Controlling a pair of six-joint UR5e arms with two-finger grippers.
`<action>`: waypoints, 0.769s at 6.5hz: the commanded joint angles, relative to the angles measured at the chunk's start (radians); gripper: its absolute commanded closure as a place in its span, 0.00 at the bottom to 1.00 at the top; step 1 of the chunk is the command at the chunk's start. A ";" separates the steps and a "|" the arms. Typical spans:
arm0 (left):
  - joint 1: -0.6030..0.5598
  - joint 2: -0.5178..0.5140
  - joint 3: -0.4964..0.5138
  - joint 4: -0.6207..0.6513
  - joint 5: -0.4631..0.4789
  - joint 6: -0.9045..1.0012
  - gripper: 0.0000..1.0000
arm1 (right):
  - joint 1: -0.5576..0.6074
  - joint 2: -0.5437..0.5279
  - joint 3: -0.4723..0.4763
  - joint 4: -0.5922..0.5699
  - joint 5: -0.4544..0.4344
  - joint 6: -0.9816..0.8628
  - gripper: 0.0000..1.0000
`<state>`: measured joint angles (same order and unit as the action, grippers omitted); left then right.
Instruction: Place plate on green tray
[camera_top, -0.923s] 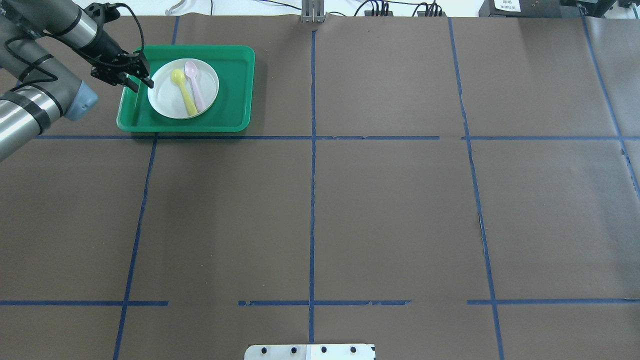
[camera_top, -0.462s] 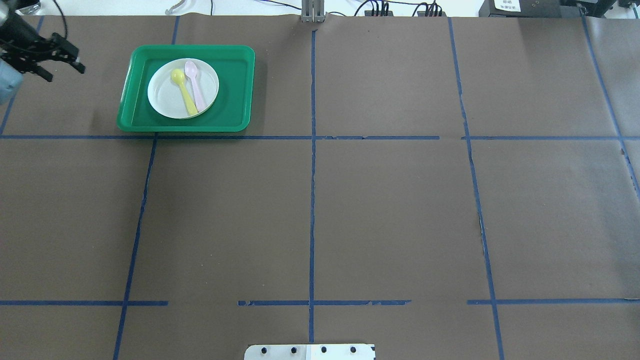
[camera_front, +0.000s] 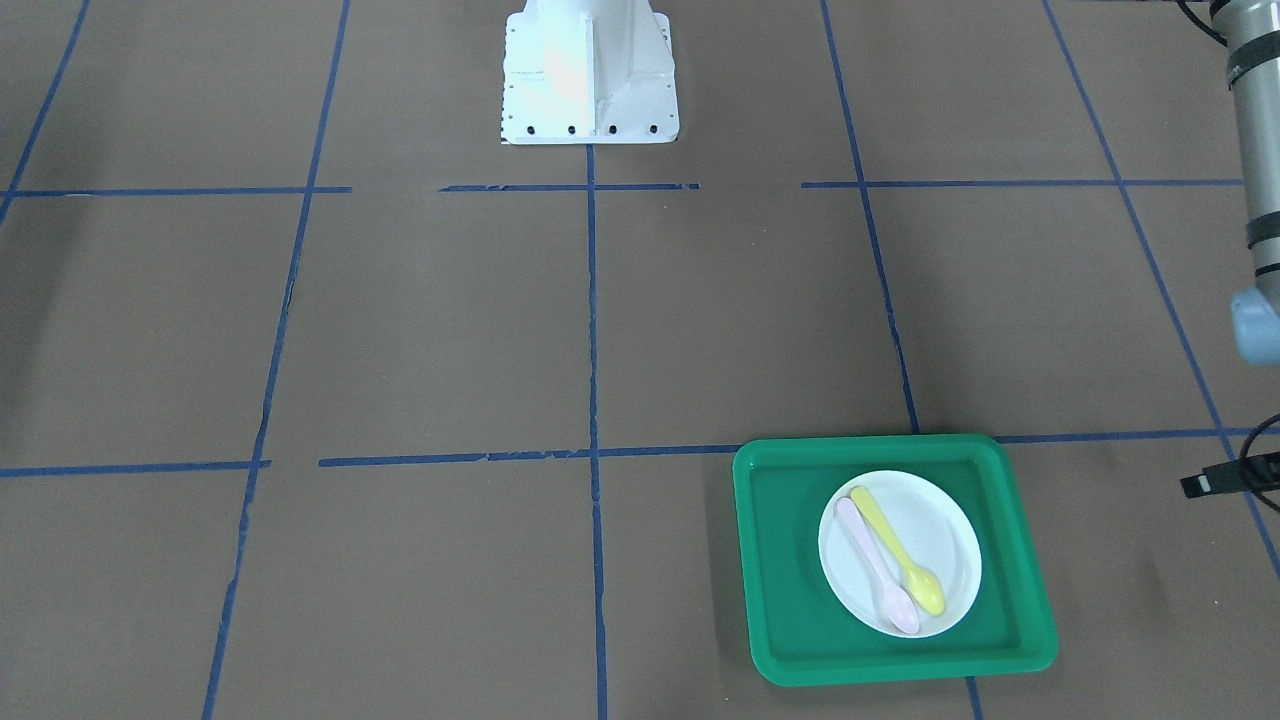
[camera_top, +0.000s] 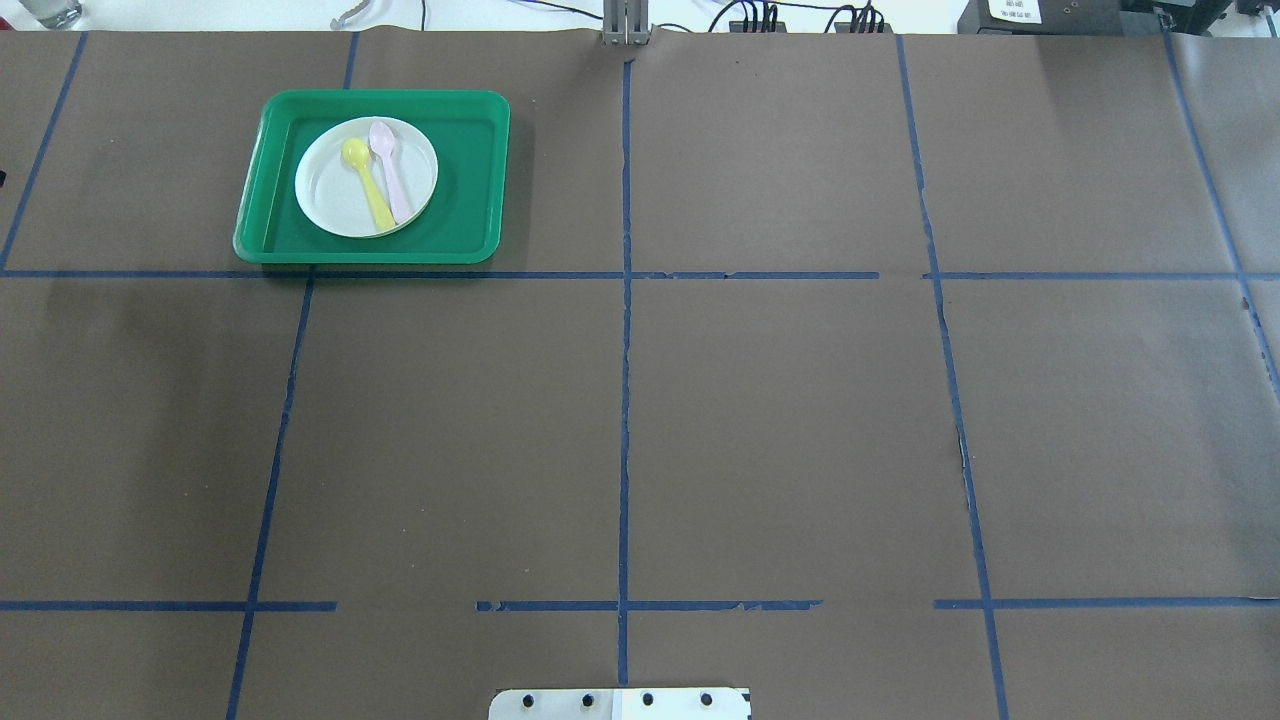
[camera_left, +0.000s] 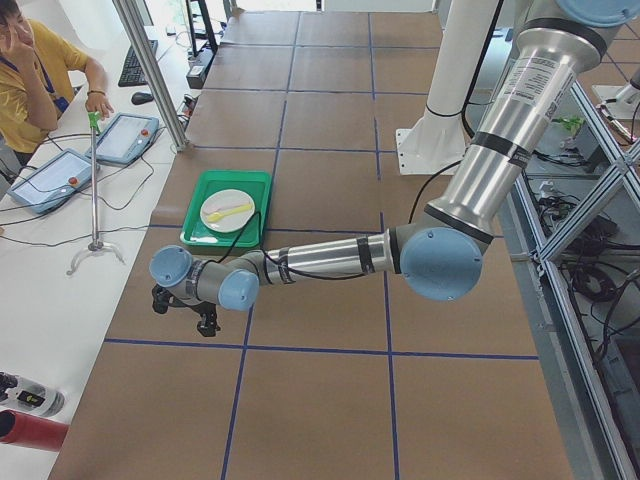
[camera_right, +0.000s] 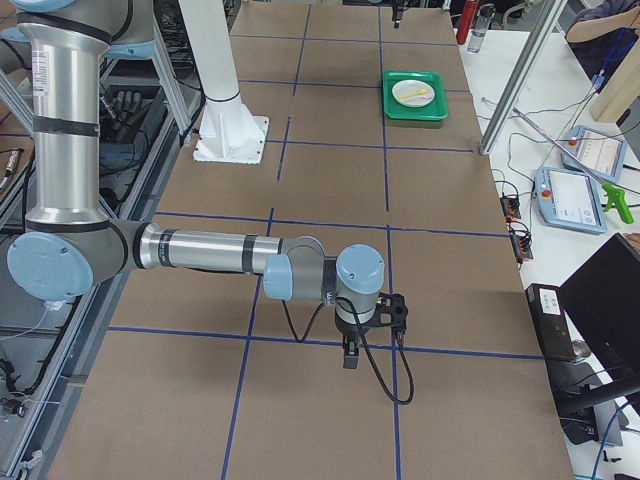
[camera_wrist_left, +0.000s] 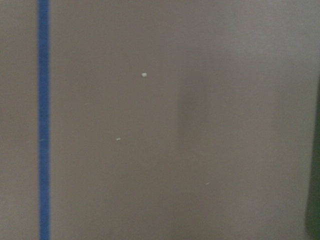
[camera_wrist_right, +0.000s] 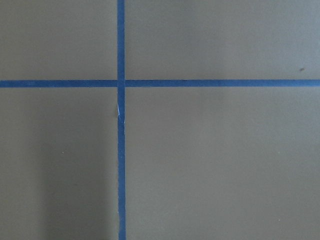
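Where the plate (camera_top: 325, 200) lies: flat inside the green tray (camera_top: 470, 180), roughly mid-tray and within the raised rim. It is well apart from the left gripper, off to that gripper's right.
Plate contents: a yellow spoon (camera_top: 372, 195) and a pink spoon (camera_top: 392, 180), side by side, both resting on the plate.
Left gripper (camera_left: 183, 312): hangs low over the bare table (camera_top: 760, 430), beside the tray and touching neither tray nor plate. Nothing is seen in it, and the fingers are parted.
Left wrist view: brown table cover, one blue tape line (camera_wrist_left: 44, 120) and the green tray's edge at the right, with no task item below the gripper.
Right gripper (camera_right: 368, 330): at the opposite end of the table, very far from the tray, pointing down above a tape crossing (camera_wrist_right: 120, 83). Its finger spread cannot be judged from the side view, and it carries nothing visible.
Step in hand: judged to be the close of the task — plate set down, left arm clear of the tray.
Progress: by how things lie, the placement looks complete.
Next move calls for: very little. At most the left arm goes to rest, on a path away from the tray rim to its right. No regrasp seems needed, as the plate sits level.
Risk: low — a knock to the tray would likely shift the loose spoons.
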<state>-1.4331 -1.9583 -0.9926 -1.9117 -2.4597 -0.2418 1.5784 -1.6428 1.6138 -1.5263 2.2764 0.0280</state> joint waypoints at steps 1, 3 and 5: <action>-0.050 0.087 -0.184 0.275 0.057 0.236 0.00 | 0.000 0.000 0.000 0.000 0.000 0.000 0.00; -0.053 0.331 -0.541 0.414 0.062 0.331 0.00 | 0.000 0.000 0.000 0.000 0.000 0.000 0.00; -0.085 0.487 -0.668 0.419 0.062 0.331 0.00 | 0.000 0.000 -0.002 0.000 0.000 0.000 0.00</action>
<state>-1.4975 -1.5578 -1.5952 -1.4988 -2.3981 0.0851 1.5784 -1.6429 1.6134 -1.5263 2.2764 0.0276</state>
